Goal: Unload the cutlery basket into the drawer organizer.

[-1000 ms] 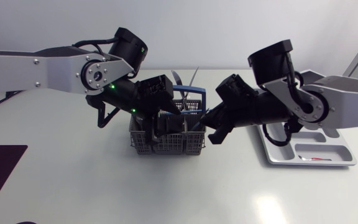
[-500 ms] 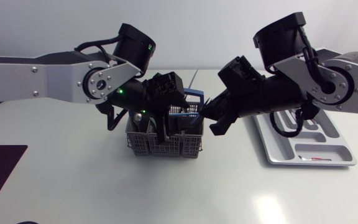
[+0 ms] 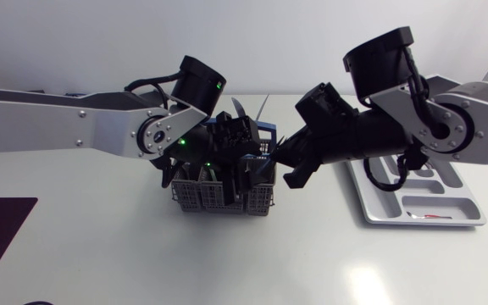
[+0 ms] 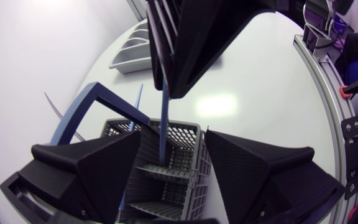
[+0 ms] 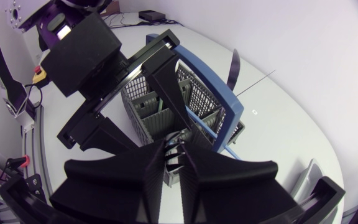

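Two robot arms meet over a cutlery basket on a white worktop. The left arm comes in from one side and the right arm from the other, crossing above a grey drawer organizer that lies flat under its elbow, well apart from the basket.

The grey mesh cutlery basket, with its upright blue handle, stands at mid-table between the two arms. The left gripper hangs directly over it with its fingers spread wide; the left wrist view shows the basket's compartments in the gap between them, with nothing clamped. The right gripper is at the basket's organizer-side edge, just beside the left one, with its fingers drawn almost together. From the left wrist view it appears pinched on a slim blue-handled utensil whose lower end is down inside a basket compartment.

A dark, blade-like utensil and a thin pale one stick up from the basket's far side. A small piece with a red mark lies in the organizer's near compartment.
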Available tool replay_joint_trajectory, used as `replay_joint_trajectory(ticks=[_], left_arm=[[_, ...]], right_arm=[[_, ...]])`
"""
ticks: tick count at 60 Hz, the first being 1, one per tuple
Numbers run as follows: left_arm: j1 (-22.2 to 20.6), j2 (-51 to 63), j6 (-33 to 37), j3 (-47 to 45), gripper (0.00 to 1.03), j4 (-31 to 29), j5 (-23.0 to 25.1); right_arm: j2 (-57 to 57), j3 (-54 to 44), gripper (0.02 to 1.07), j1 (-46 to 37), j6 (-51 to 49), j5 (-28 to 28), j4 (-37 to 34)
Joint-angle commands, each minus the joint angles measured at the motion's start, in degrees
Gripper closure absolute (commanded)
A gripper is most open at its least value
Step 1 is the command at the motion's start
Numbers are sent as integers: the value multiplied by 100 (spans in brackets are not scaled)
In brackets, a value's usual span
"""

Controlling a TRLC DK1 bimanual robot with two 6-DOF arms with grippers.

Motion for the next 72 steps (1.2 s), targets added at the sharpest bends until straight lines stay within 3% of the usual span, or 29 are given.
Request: replay_joint_trajectory(ticks=[1,8,11,14,33,51,69,72], left_arm=[[23,151,-87,-132,30,38,-3],[32,186,-87,-167,30,82,-3],[32,186,-87,-176,30,100,-3],[41,186,-87,-167,30,100,-3],[76,107,-60,-281,30,100,-3],[102,1,-60,-413,30,135,-3],[111,-16,-60,-457,30,162,-3],[111,-16,-51,-475,30,179,-3]], right_arm=[[162,-328,77,67,161,-99,194],[136,-468,35,84,169,-99,247],[92,-495,24,84,178,-99,247],[48,-495,20,93,213,-99,247],[-523,-846,21,58,249,-91,124],[-699,-1312,56,75,451,-91,431],[-391,-1154,67,67,407,-117,633],[-321,-1110,73,75,407,-135,704]])
